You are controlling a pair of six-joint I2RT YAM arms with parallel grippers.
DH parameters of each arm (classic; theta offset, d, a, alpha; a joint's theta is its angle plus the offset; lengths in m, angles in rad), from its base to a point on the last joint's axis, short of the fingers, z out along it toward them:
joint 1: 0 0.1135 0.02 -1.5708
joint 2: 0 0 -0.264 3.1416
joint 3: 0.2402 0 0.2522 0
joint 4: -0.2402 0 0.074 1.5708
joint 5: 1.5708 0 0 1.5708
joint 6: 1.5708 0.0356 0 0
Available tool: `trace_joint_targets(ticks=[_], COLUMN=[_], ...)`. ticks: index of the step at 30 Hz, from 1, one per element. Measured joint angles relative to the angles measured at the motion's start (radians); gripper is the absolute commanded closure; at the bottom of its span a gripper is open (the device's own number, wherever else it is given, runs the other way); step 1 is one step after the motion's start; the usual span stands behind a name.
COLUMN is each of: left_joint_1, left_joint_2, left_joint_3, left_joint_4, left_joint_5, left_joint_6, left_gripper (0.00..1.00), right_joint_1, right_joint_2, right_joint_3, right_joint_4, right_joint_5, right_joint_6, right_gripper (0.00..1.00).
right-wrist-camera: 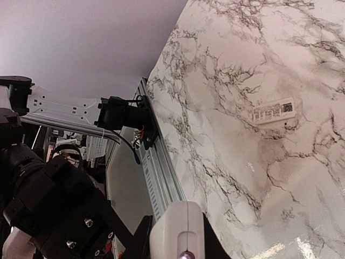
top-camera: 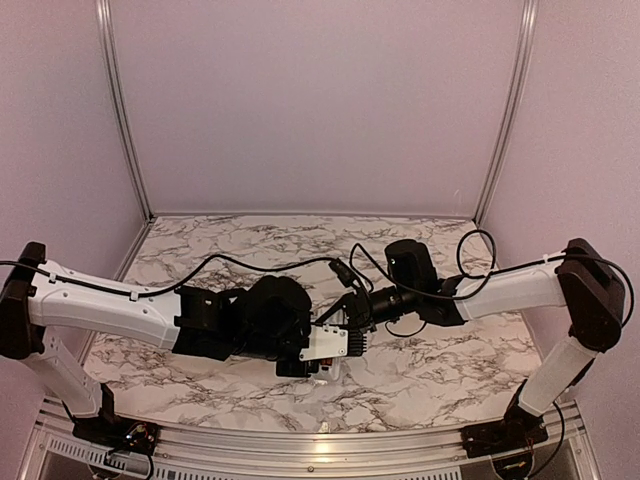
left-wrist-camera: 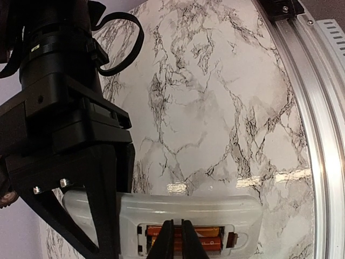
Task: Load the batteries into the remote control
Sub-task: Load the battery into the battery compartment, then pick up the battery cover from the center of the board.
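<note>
Orange batteries lie side by side in the open bay on the back of the remote control. The remote is held up above the marble tabletop at mid-scene, between the two arms, not resting on it. Right jaws are clenched on one end of the remote, with the bay turned toward the left wrist camera. Left jaws are pinched together and grasp nothing, tips down on the cells near the middle of the bay. Step in hand, my read: pressing the cells flat into their seats. To do it well, push straight into the bay, not sideways, so the remote doesn't twist out of the right-hand grasp. Go light, and put the press on whichever cell rides high. The right arm should brace against the push rather than give way. Then check that both cells lie flush and their ends meet the contacts; can't tell that from here, since the tips cover the middle of the bay. The bay has no cover on it, so closing it probably comes next. A small white flat printed piece lies on the tabletop well apart from the remote; could be that cover, not sure. Counts: batteries two, both in the bay; remote one; white flat piece one; arms two, the left arm and the right.
</note>
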Motion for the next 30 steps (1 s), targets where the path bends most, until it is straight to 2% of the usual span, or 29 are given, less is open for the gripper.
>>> trace_joint_targets(ticks=[8,14,16,23,30], left_joint_1=[-0.013,-0.014,-0.013,0.017,0.148], left_joint_2=[0.011,-0.053,-0.098,-0.269,-0.314], left_joint_3=[0.006,-0.061,-0.092,-0.16,-0.162], left_joint_4=[-0.006,0.039,0.063,0.159,0.113], left_joint_5=[-0.059,-0.063,-0.067,-0.095,-0.099], left_joint_6=[-0.006,-0.051,-0.074,-0.219,-0.435], left_gripper=[0.93,0.85,0.79,0.37,0.33], right_joint_1=[-0.005,-0.006,-0.01,-0.026,-0.105], right_joint_2=[0.0,-0.008,-0.025,-0.086,-0.137], right_joint_3=[-0.001,-0.002,-0.002,-0.005,-0.039], right_joint_4=[-0.003,0.042,0.06,0.092,0.047], right_joint_5=[0.013,0.01,0.005,-0.009,0.001], right_joint_6=[-0.002,0.005,0.006,-0.003,-0.048], right_gripper=[1.0,1.0,1.0,1.0,1.0])
